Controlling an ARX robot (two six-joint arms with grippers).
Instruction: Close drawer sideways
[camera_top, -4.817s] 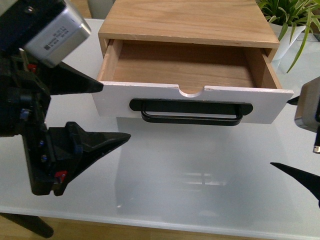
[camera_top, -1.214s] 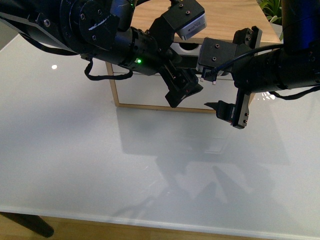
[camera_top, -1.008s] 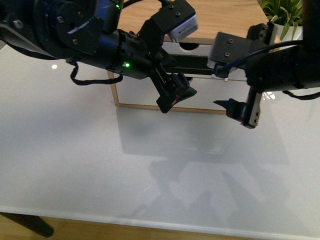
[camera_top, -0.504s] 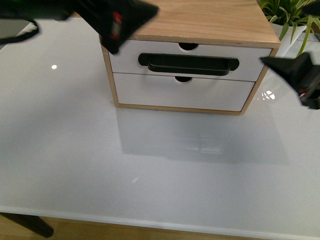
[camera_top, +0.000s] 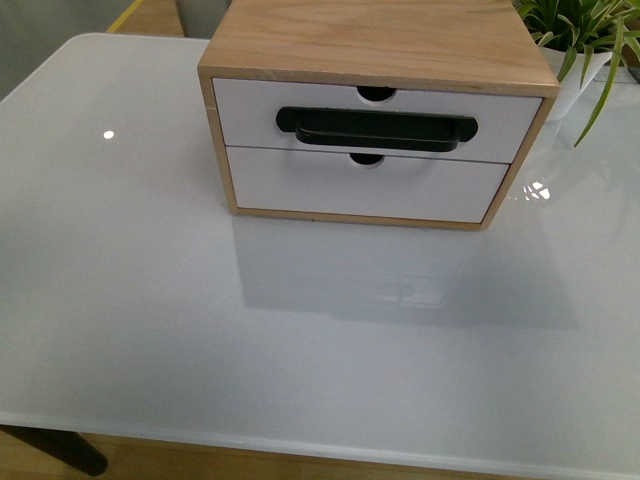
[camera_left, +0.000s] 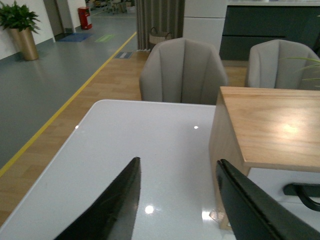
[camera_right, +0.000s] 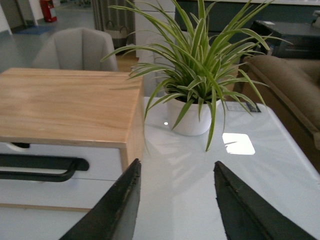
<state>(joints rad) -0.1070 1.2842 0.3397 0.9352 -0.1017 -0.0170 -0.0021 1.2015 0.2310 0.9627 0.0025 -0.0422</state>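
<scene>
The drawer (camera_top: 250, 105) with the white front, long black bar handle (camera_top: 377, 129) and half-round notch sits flush in the top slot of the wooden cabinet (camera_top: 380, 40); its inside is hidden. A plain white drawer front (camera_top: 300, 185) without a handle lies below it. Neither gripper shows in the front view. My left gripper (camera_left: 177, 167) is open and empty over the table beside one end of the cabinet (camera_left: 265, 127). My right gripper (camera_right: 176, 167) is open and empty beside the other end of the cabinet (camera_right: 70, 105), with the handle (camera_right: 40, 167) in view.
The white glossy table (camera_top: 300, 340) carries the cabinet at the back. A potted spider plant (camera_top: 585, 40) in a white pot (camera_right: 192, 117) stands to the cabinet's right. Grey chairs (camera_left: 182, 70) stand beyond the table's far edge.
The drawer went from pulled open to shut flush in the cabinet. Both arms, which were in front of the cabinet, have drawn back out of the front view.
</scene>
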